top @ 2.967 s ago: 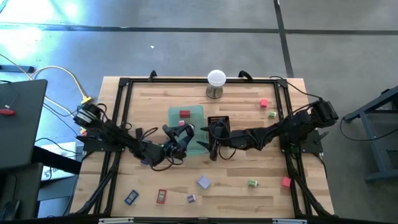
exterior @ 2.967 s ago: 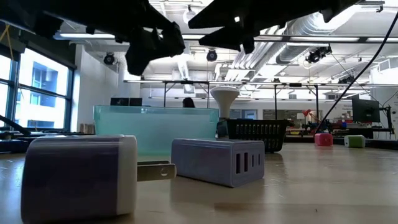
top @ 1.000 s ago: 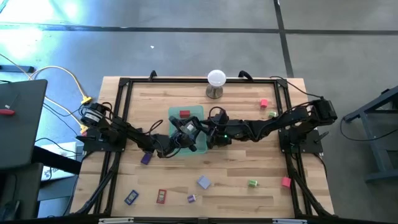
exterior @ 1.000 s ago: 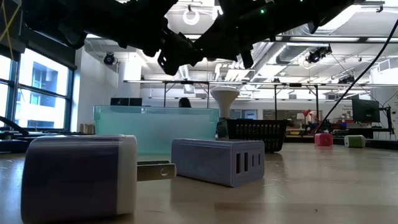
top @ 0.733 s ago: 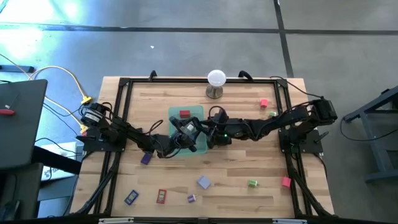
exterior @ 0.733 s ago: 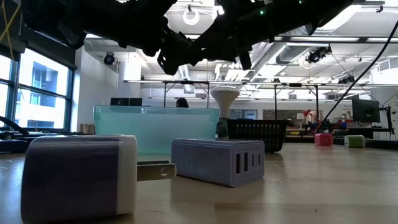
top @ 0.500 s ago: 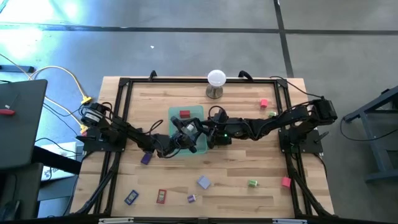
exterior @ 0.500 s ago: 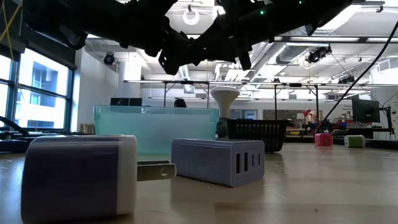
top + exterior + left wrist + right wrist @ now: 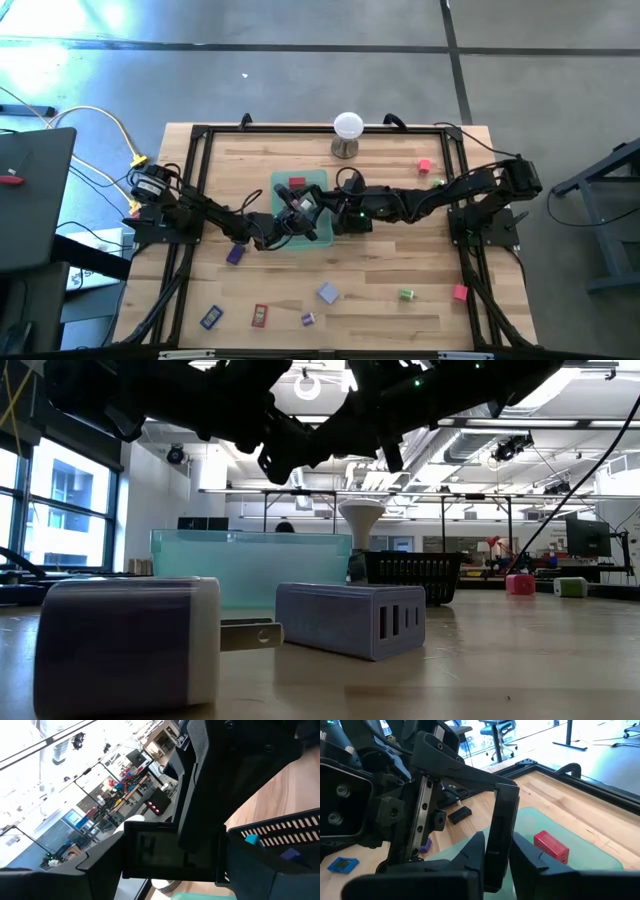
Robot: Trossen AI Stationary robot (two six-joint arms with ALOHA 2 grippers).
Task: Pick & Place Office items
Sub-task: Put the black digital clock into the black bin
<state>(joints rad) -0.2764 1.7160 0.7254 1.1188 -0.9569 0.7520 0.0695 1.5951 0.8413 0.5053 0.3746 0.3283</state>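
Observation:
A flat black office item (image 9: pixel 167 855) hangs above the translucent green tray (image 9: pixel 318 181), where my two arms meet. My left gripper (image 9: pixel 301 214) reaches in from the table's left and is shut on it. My right gripper (image 9: pixel 326 214) comes from the right and is shut on the same item, which shows edge-on (image 9: pixel 498 827) in the right wrist view. A red item (image 9: pixel 297 183) lies in the green tray. In the low view both grippers (image 9: pixel 320 445) show only as dark shapes overhead. My left gripper holds the black item between its two fingers by two opposite ends (image 9: pixel 131 857), so the item spans the gap. The fingers lie about level, coming from the table's left. The item is lifted clear above the green tray. My right gripper pinches the item's two flat faces (image 9: pixel 496 847) between its two fingers (image 9: pixel 476 854). It comes from the table's right, slanting slightly down. The item stands edge-on between the fingers, clear of the tray.
The black mesh tray (image 9: pixel 280 829) beside the green one holds a teal bit (image 9: pixel 251 839). Loose items lie around: pink (image 9: pixel 425 166) and green (image 9: pixel 438 184) far right, a purple charger (image 9: pixel 327 292), green (image 9: pixel 405 294), red (image 9: pixel 260 316), blue (image 9: pixel 210 318). A white ball on a stand (image 9: pixel 347 128) is at the far edge.
Three seconds ago the two grippers stood apart above the trays. They have since come together over the green tray. Over the last second both arms have kept in place.

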